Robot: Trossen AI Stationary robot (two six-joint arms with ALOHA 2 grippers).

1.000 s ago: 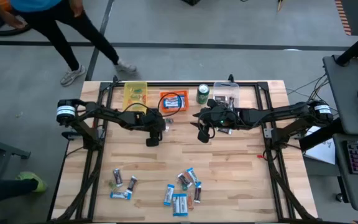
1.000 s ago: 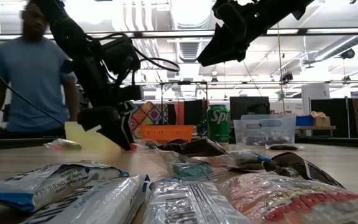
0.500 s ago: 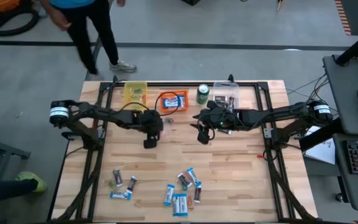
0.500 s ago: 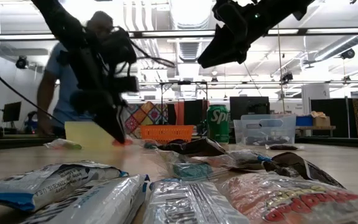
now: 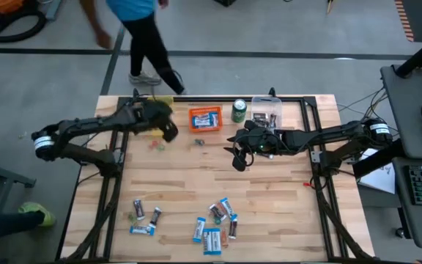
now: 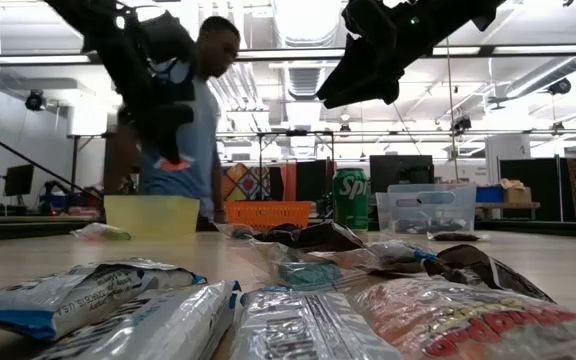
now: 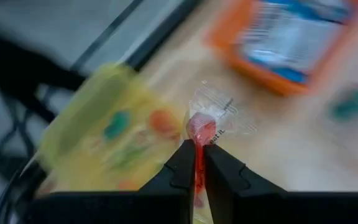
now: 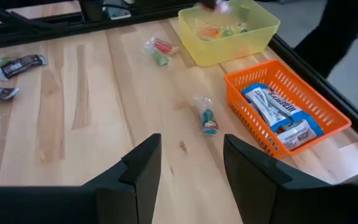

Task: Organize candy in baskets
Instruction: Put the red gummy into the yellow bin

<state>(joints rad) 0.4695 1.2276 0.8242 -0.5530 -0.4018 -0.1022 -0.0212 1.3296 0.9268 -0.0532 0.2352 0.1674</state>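
My left gripper [image 5: 170, 133] is shut on a small red sweet in a clear wrapper [image 7: 202, 128]. It hangs in the air by the near right corner of the yellow basket [image 7: 114, 140], which holds several small sweets. The orange basket [image 5: 205, 119] holds blue-and-white bars. The clear basket [image 5: 266, 108] stands at the far right. My right gripper [image 5: 237, 158] hangs open and empty above mid-table. It also shows in its wrist view [image 8: 185, 165]. A pile of wrapped candy [image 5: 212, 220] lies near the front edge. My left gripper pinches the red sweet between its two fingertips [image 7: 185, 165], by the wrapper's near end [image 7: 197, 158]. The red piece and the rest of the clear wrapper stick out past the tips. The sweet is lifted clear of the table [image 6: 176, 163].
A green soda can [image 5: 239, 110] stands between the orange and clear baskets. Loose small sweets lie on the table near the yellow basket [image 5: 156, 145] and before the orange basket [image 5: 198, 141]. Dark mini bars lie at the near left [image 5: 145, 214]. A person walks behind the far edge [image 5: 141, 37].
My left gripper has risen off the table and gone toward the far left, to the yellow basket. It carries the red sweet, now lifted clear. The person behind the table has walked toward the right.
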